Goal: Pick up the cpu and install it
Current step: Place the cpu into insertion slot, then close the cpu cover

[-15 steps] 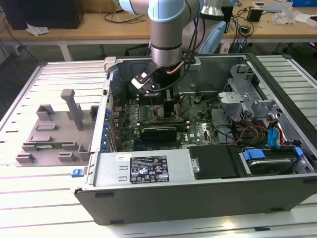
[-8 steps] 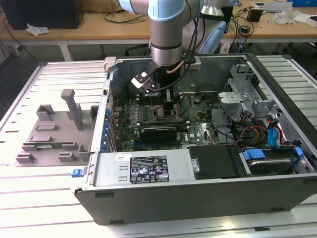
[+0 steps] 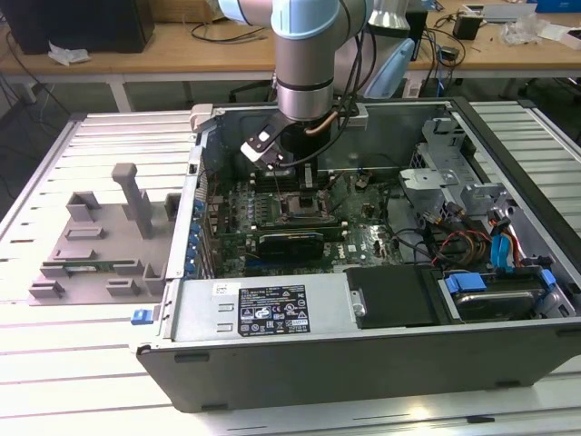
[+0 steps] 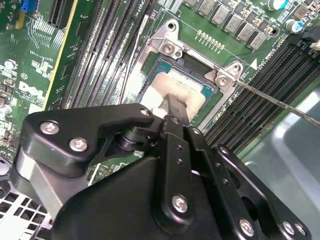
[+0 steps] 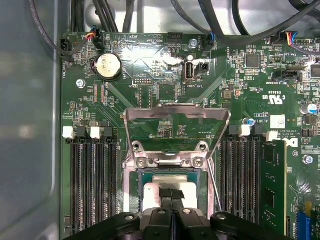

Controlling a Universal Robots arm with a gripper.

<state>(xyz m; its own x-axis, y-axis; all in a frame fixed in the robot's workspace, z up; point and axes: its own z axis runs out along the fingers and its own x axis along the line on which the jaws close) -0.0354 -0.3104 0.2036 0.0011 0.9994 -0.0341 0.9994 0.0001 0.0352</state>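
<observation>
Surveying the station, we noted a slatted metal table with wooden benches behind it carrying loose cables. An open computer case lay on its side on the table. A grey plastic tray sat just beside it on the exterior view's left. The arm stood near vertical over the case and reached down to the motherboard. The gripper hung directly above the socket. In the first wrist view the socket's load plate stood raised. The cpu lay flat within the socket frame, its silvery top facing up. In both wrist views we found the fingers drawn together with no gap, their tips at the middle of the chip's top. They were not gripping it.
</observation>
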